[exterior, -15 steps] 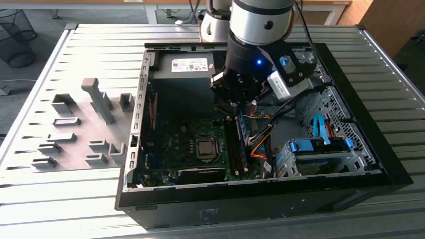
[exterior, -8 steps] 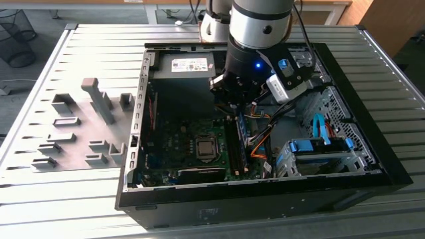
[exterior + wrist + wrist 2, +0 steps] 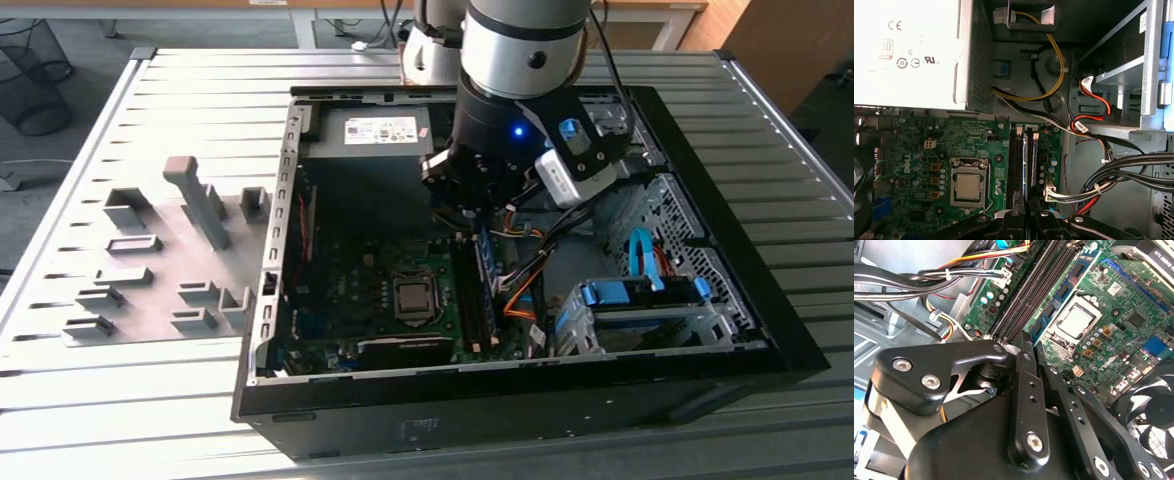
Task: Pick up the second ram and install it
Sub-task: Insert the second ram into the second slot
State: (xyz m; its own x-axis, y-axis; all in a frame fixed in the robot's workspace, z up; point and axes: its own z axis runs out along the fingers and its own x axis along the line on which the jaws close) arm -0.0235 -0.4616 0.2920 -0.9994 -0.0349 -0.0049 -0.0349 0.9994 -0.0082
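Fingers (image 3: 1026, 385) narrow, closed on the top edge of the second ram (image 3: 1031, 165), as far as can be judged. Second ram standing on edge in line with the memory slots (image 3: 1015, 165), near the processor (image 3: 968, 187), inside the open computer case (image 3: 747, 300) on the table (image 3: 174, 100).

Likely light and stiff, yet fragile: thin board, bare chips, gold contacts. Best taken by the 2 flat faces near the middle of the long top edge, clear of the contacts, and kept square to the slot to avoid bending.

Hidden under the gripper (image 3: 1027, 214): only the short gripped part of the stick. Cannot tell whether seated fully in the slot or resting just above it, nor how the end latches stand. Cable bundle (image 3: 1114, 182) close by, apparently apart from the stick.
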